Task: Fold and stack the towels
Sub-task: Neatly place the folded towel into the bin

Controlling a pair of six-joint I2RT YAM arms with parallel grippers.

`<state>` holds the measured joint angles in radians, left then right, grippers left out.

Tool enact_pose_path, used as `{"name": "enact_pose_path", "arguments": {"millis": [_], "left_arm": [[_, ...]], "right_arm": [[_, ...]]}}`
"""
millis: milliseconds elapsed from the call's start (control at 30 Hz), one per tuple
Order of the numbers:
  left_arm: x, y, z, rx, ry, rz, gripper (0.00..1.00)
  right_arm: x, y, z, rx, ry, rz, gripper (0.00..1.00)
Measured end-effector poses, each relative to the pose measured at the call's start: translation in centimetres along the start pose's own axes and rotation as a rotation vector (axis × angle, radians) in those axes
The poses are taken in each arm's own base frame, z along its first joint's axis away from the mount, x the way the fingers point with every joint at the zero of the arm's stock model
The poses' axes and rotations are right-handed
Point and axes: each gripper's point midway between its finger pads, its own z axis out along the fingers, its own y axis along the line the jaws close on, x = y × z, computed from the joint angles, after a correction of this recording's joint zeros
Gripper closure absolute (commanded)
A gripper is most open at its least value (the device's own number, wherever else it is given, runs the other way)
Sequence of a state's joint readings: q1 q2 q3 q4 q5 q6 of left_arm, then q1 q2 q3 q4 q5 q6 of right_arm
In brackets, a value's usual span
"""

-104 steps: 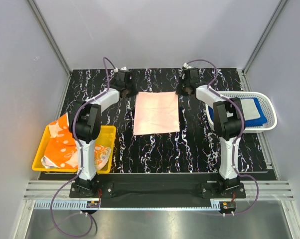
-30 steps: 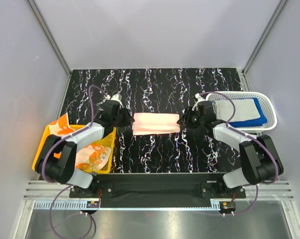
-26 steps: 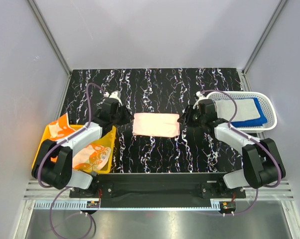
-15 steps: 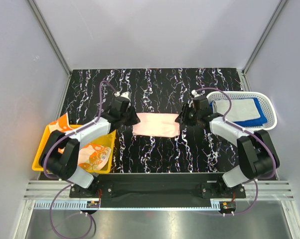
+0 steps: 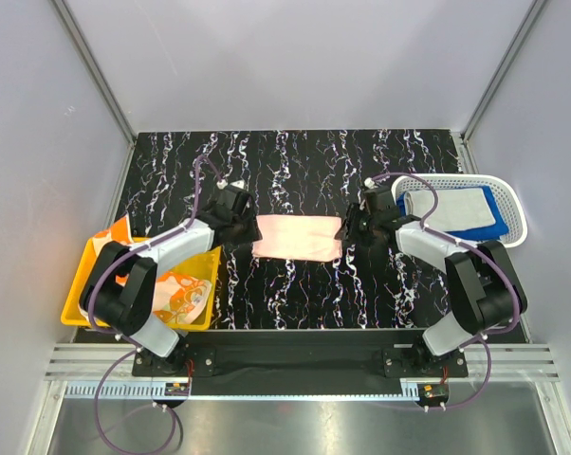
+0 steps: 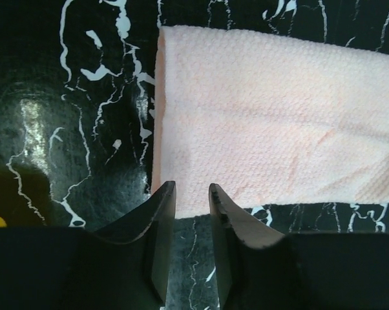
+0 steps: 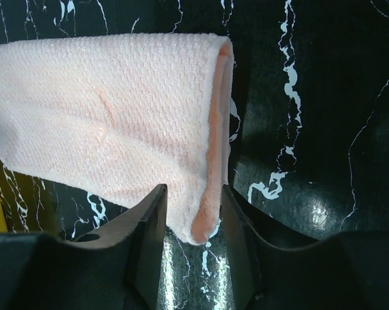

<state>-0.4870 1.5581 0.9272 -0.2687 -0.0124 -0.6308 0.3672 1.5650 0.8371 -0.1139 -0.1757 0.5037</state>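
Note:
A pale pink towel [image 5: 297, 237], folded in half into a long strip, lies flat on the black marbled table between my two grippers. My left gripper [image 5: 248, 230] is at its left end. In the left wrist view the jaws [image 6: 192, 190] stand open, a little apart, just over the near left corner of the pink towel [image 6: 272, 123], with nothing pinched. My right gripper [image 5: 350, 230] is at the right end. There the open jaws [image 7: 193, 194] flank the near right corner of the pink towel [image 7: 110, 110], whose folded edge lies unsqueezed between them.
A yellow bin [image 5: 73, 301] at the left holds an orange-and-white patterned towel [image 5: 176, 289]. At the right, a white perforated basket [image 5: 519, 220] holds an off-white towel [image 5: 451, 207] on a blue towel [image 5: 492, 226]. Grey walls enclose the table.
The pink towel, a flat square earlier, now lies folded in half. Both grippers are still at its ends, and their jaws have opened.

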Motion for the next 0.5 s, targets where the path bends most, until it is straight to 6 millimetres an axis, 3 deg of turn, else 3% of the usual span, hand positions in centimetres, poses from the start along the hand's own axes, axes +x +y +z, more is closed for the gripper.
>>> {"name": "enact_pose_path", "arguments": {"millis": [167, 300, 500], "left_arm": [[0.7, 1.0, -0.4, -0.042, 0.02, 0.003, 0.51], [1.2, 1.3, -0.8, -0.041, 0.026, -0.008, 0.51], [3.0, 2.3, -0.4, -0.057, 0.059, -0.039, 0.53]], "right_arm": [[0.8, 0.3, -0.8, -0.008, 0.001, 0.007, 0.44], [1.8, 1.0, -1.8, -0.024, 0.0, 0.013, 0.43], [3.2, 1.0, -1.6, -0.015, 0.025, 0.045, 0.45]]}}
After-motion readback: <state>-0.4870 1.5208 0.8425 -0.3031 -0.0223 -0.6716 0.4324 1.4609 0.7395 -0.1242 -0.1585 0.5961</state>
